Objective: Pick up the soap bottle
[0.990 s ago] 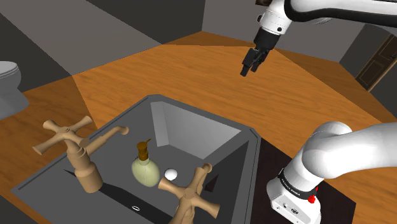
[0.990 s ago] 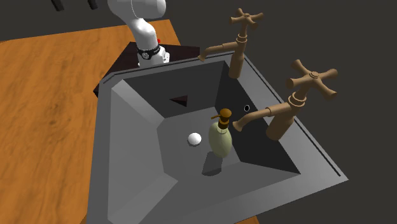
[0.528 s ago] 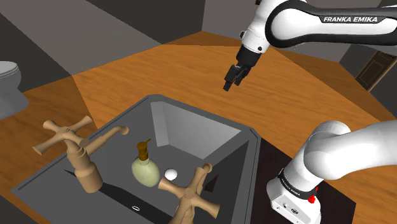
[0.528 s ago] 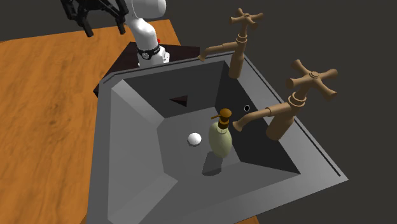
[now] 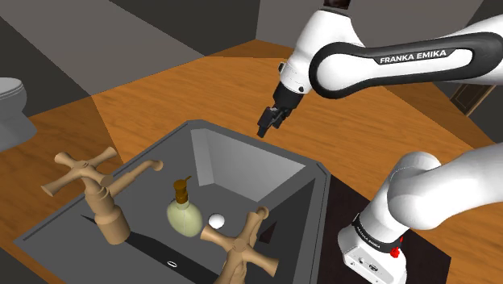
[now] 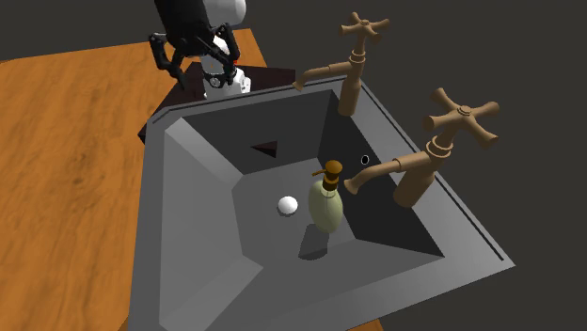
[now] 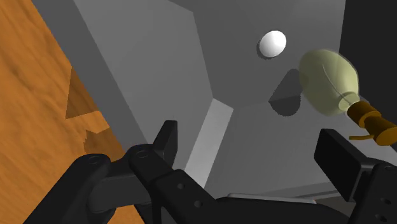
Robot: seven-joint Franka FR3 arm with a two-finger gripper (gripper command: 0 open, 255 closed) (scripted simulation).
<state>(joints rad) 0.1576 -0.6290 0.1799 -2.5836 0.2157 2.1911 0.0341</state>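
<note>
An orange-brown wood-grain tabletop (image 5: 161,97) spreads beneath and beyond the pincer (image 5: 266,127). Plain dark grey walls (image 5: 201,24) rise well behind it. A white toilet (image 5: 12,109) stands far off to one side of it, and a brown panelled door (image 5: 474,95) to the other.

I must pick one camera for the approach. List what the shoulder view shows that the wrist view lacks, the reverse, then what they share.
Shoulder view extras: brown cross-handled taps, a white toilet and the white arm. Wrist view extra: the fingers plainly standing apart, open. Shared: the gripper, the grey sink, the pale green soap bottle with its brown pump, a small white ball and the wooden surface.
</note>
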